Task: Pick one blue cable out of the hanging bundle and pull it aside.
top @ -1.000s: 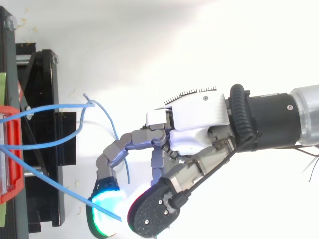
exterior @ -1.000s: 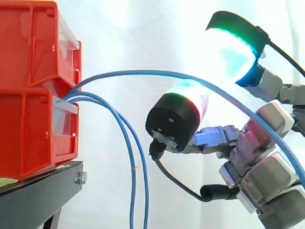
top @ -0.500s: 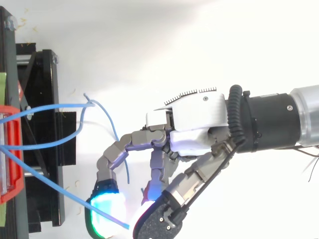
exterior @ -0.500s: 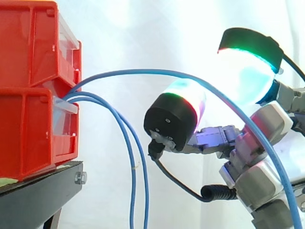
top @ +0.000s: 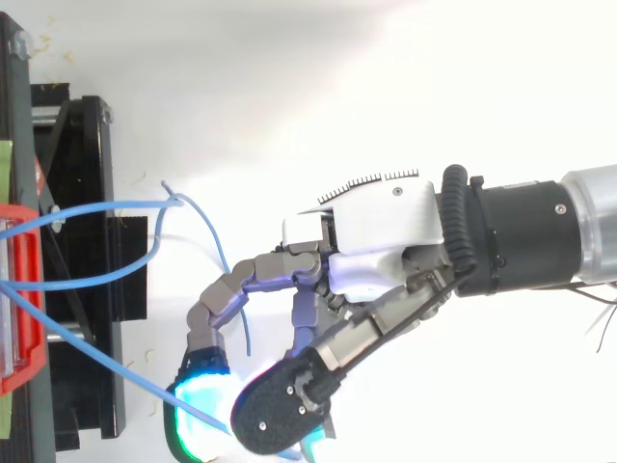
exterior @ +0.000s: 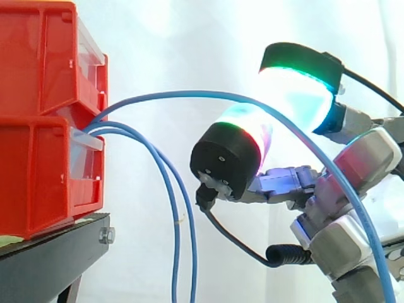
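In the side view, two stacked red bins (exterior: 38,126) sit on a black stand (exterior: 50,252) before the white curtain (exterior: 189,38), and three blue cables come out from between the bins. Two hanging cables (exterior: 176,240) drop straight down close together. The third, the chosen blue cable (exterior: 202,94), arches high to the right, well apart from them, and descends across the hand (exterior: 334,233) towards the lower right corner. It passes between two glowing pads (exterior: 297,95), one cyan and green above it, one black-backed with a red and green rim below it. In the top view, the hand (top: 376,231) reaches in from the right with its fingers curled. The chosen cable (top: 145,374) runs diagonally from the bins, over the stand (top: 87,241), and vanishes where the black-backed pad closes against the cyan pad (top: 198,410), so the hand appears to pinch this cable between them. By my reading, the picking is done: one cable is separated from the bundle and gripped. What is left is drawing it farther sideways, since its arc looks slack rather than taut. No brand, label or writing can be read in either view; the white cover of the hand bears only a row of fine tick marks.
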Controlling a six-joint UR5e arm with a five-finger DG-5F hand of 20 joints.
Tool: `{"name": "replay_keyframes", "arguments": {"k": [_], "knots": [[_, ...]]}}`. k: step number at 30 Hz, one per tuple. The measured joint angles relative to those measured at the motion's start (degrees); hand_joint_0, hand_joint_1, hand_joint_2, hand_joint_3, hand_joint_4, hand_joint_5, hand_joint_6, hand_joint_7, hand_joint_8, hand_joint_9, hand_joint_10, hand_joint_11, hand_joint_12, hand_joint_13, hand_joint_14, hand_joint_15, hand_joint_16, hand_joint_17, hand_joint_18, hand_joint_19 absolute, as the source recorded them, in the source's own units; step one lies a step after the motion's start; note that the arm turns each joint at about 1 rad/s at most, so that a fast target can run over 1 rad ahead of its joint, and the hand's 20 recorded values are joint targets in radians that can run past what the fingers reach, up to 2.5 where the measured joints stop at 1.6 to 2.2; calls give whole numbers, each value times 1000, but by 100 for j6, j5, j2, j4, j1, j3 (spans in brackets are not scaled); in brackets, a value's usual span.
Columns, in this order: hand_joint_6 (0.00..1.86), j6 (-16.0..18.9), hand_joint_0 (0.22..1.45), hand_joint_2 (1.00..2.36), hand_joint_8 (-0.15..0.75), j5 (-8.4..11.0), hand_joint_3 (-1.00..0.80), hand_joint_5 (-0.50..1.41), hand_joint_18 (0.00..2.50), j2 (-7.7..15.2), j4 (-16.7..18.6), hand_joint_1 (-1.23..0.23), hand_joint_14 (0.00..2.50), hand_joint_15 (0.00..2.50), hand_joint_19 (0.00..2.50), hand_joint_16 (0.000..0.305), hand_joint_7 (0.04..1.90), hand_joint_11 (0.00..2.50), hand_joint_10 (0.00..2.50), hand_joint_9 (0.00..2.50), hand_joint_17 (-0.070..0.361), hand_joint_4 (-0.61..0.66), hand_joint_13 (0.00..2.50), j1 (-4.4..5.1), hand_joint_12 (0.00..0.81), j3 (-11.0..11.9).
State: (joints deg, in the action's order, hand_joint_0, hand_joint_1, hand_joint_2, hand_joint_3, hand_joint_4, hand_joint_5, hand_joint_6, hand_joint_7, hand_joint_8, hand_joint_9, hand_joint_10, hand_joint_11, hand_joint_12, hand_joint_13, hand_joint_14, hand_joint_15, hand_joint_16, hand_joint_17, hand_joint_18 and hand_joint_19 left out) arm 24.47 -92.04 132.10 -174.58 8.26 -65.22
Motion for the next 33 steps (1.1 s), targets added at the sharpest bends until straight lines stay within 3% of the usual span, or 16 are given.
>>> {"name": "replay_keyframes", "arguments": {"k": [8,15,21,33], "knots": [[748,19,416,1000,213,0,-500,30,967,0,-14,-563,20,551,648,59,927,477,20,1371,132,-140,1191,0,390,-2],[776,211,413,1000,226,7,-500,14,966,0,-2,-567,23,593,651,60,893,684,26,1240,136,-150,1201,0,415,-1],[791,248,381,1000,264,-2,-500,7,987,0,3,-582,22,651,651,64,856,916,30,1322,143,-105,1234,2,436,-1],[790,247,273,1000,285,-7,-500,18,1101,0,3,-543,23,648,611,73,828,868,28,1422,165,-82,1322,1,473,0]]}}
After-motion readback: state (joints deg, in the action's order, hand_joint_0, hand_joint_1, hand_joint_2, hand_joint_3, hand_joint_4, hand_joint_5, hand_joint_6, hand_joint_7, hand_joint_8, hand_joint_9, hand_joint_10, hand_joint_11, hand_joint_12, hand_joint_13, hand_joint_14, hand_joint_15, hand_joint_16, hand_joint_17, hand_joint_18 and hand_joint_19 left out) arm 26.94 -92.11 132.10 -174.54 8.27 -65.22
